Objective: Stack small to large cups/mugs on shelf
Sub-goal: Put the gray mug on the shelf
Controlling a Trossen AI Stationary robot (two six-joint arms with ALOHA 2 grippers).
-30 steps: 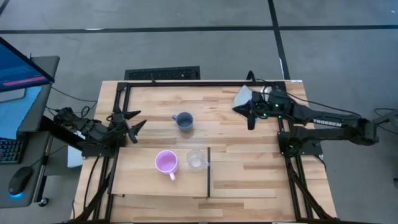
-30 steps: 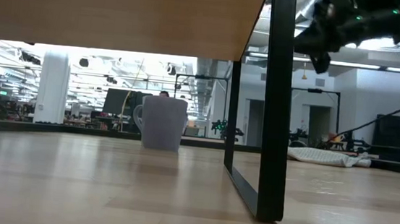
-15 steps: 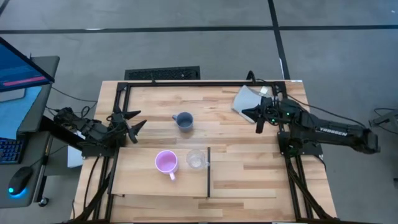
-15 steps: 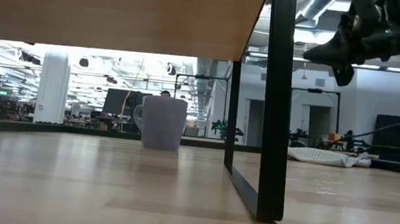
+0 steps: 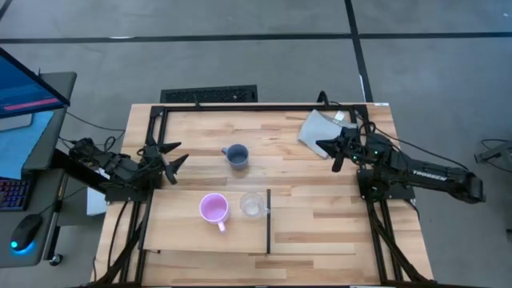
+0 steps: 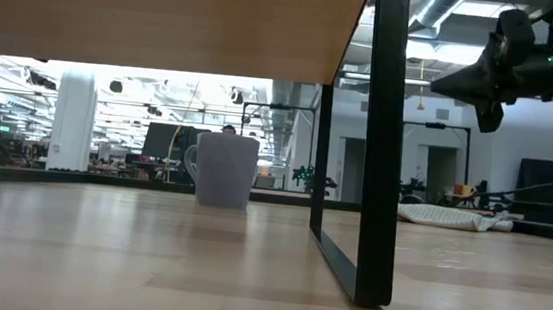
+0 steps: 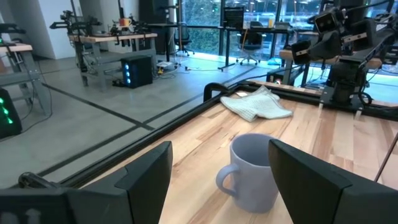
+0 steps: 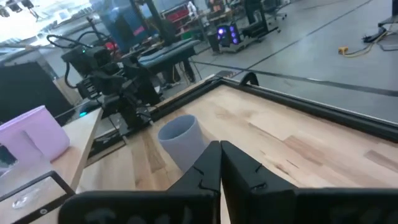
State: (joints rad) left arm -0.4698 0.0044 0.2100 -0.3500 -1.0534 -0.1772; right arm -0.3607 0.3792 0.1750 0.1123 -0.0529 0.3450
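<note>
- High view: blue-grey mug point(image 5: 236, 155) stands upright on the tabletop, off the shelf point(image 5: 312, 232), beyond the shelf's far edge.
- Pink-purple mug point(image 5: 214, 210) and clear cup point(image 5: 253, 205) sit side by side on the shelf, the cup just beside the black dividing strip point(image 5: 268, 222).
- Left gripper point(image 5: 170, 158) waits beside the blue-grey mug, well apart from it; jaws spread wide, empty.
- Right gripper point(image 5: 332, 153) hovers on the mug's other side, next to the grey cloth point(image 5: 317, 126); jaws closed together, holding nothing.
</note>
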